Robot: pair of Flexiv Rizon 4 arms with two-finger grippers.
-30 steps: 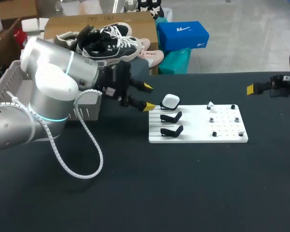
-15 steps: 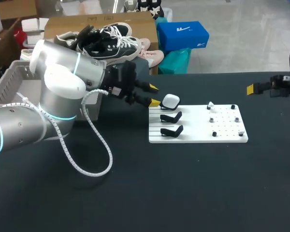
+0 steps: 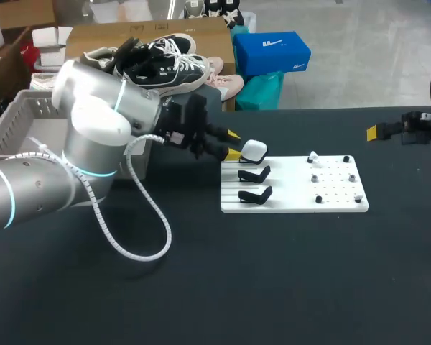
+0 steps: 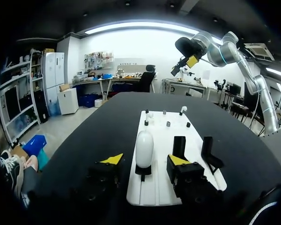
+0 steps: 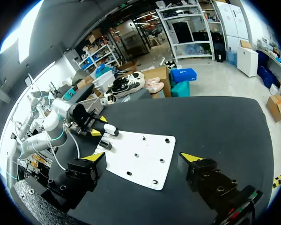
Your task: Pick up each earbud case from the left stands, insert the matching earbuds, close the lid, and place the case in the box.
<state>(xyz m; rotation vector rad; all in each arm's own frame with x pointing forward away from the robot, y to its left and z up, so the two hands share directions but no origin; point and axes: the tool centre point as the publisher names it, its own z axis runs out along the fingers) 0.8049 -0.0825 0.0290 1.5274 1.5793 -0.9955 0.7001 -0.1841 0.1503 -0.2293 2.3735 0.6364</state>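
Note:
A white earbud case (image 3: 254,150) stands on the rearmost of three black stands at the left end of the white board (image 3: 294,198). The other two stands (image 3: 254,184) are bare. My left gripper (image 3: 233,144) is level with the case, one yellow tip on either side. In the left wrist view the case (image 4: 144,148) sits between the fingers of that gripper (image 4: 145,160), with a gap on both sides, so it is open. A small white earbud sits among pegs at the board's right end. My right gripper (image 5: 143,157) hangs open and empty at the table's far right.
A grey slatted crate (image 3: 11,115) stands at the table's left behind my left arm. A white cable (image 3: 129,215) loops down from that arm over the dark tabletop. The right gripper (image 3: 377,131) hovers near the table's back right edge.
My left gripper has moved right to the case, and its fingers have drawn closer together around it. The right arm has kept still.

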